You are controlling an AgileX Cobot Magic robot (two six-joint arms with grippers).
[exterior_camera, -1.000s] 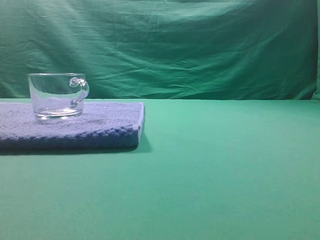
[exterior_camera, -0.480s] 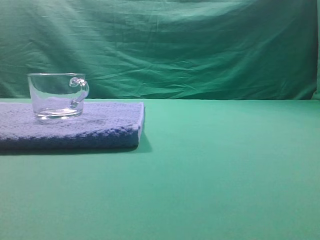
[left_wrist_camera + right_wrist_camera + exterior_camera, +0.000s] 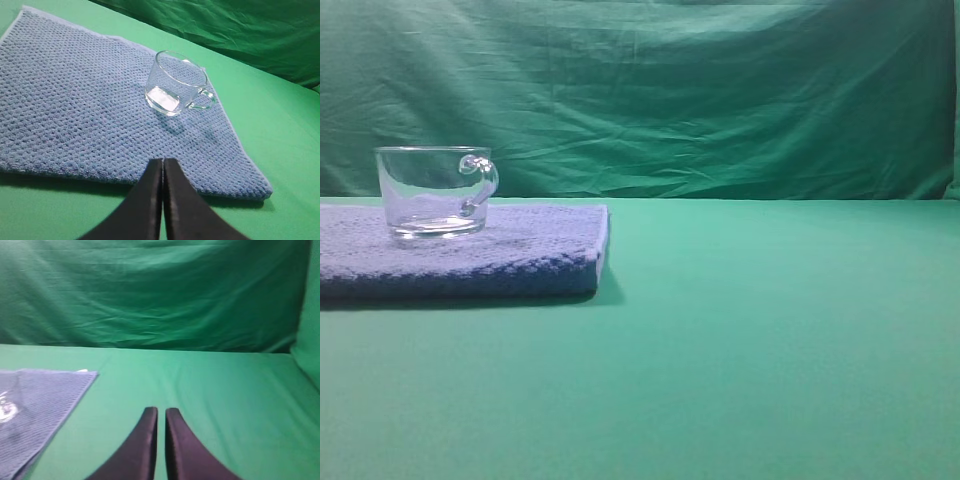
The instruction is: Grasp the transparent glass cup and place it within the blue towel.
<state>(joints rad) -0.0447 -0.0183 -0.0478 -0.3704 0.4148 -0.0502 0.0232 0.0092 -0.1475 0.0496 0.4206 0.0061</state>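
The transparent glass cup (image 3: 436, 191) stands upright on the blue towel (image 3: 520, 250), well inside its edges, with the small loop handle turned toward the towel's right end. In the left wrist view the cup (image 3: 176, 83) sits toward the towel's far right part, with nubby blue cloth (image 3: 75, 100) showing on every side of its base. Nothing touches it. Judged from how things lie, the placing step looks done: the cup is within the towel and free of any grip. What remains, if anything, is for both arms to stay clear, since a careless sweep could tip the glass.

The left gripper (image 3: 163, 162) hangs over the green tabletop (image 3: 770, 340) just short of the towel's near edge, aimed at the cup but well apart from it. Its 2 dark fingers lie pressed together along their length, holding nothing.

The right gripper (image 3: 159, 411) sits far off to the side over bare green cloth, pointing toward the draped green backdrop (image 3: 150, 295), with only part of the towel and cup at the left of its view. Its 2 fingers stand a thin slit apart, nearly closed, and are empty. Neither arm shows in the high view.
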